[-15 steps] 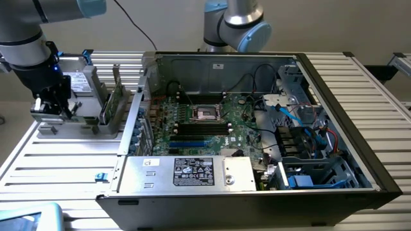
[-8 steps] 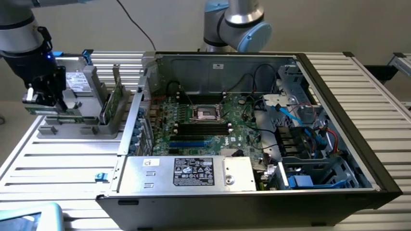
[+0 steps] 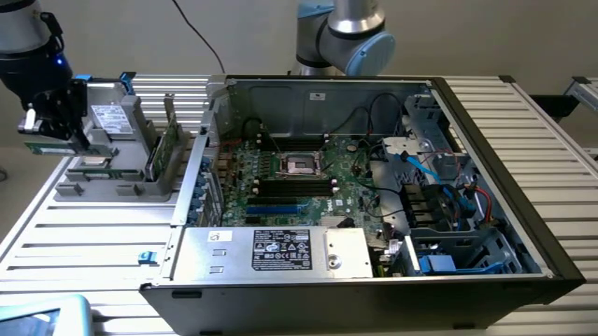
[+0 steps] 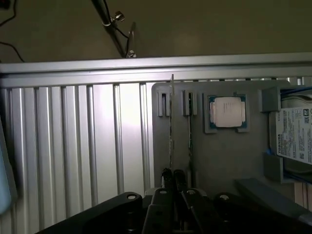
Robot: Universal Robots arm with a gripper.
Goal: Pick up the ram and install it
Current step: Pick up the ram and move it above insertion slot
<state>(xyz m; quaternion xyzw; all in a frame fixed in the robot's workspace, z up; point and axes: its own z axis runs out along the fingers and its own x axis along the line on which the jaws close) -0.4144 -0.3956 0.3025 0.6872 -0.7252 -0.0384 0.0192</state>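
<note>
Above the gray tray, the end effector gripped the ram edgewise; so narrow a hold could let it twist or slip.

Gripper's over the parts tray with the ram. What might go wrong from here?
1. The gripper seems to pinch the ram by its thin edge, so it may tilt or slip.
2. A second stick sits close beside it in the tray and might be snagged.
3. The upright green card and case wall stand between tray and motherboard slots.
</note>
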